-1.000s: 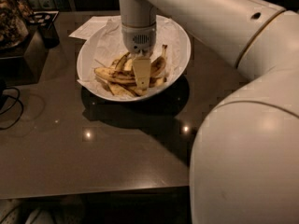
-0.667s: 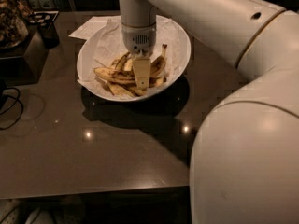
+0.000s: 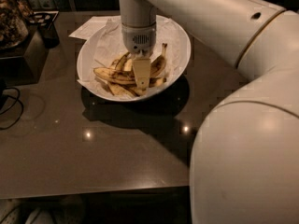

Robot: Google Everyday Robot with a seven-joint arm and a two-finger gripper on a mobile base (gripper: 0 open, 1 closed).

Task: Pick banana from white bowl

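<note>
Camera view is filled on its right by the robot arm (image 3: 243,139), a smooth, rounded white shell with a thin tan seam and two small dark holes; the frame edge cuts off its lower bulk. A dark brown table (image 3: 93,157) has a glossy top with small glints of light. On its far half sits the white bowl (image 3: 181,41), wide, round and glossy, lined with crinkled white paper (image 3: 105,43). Speckled yellow bananas (image 3: 156,66) lie heaped in its middle. The banana (image 3: 110,74), long, gently curved and streaked brown, lies across the left of the heap. The gripper (image 3: 141,76) hangs straight down from a cylindrical wrist, its pale tan tip among the fruit, just right of the banana. Only one flat side of the jaws shows, so I cannot tell how far apart they stand or whether they hold anything. A flat paper sheet (image 3: 86,30) peeks from behind the bowl, and a black cable (image 3: 11,107) loops at the left edge.
</note>
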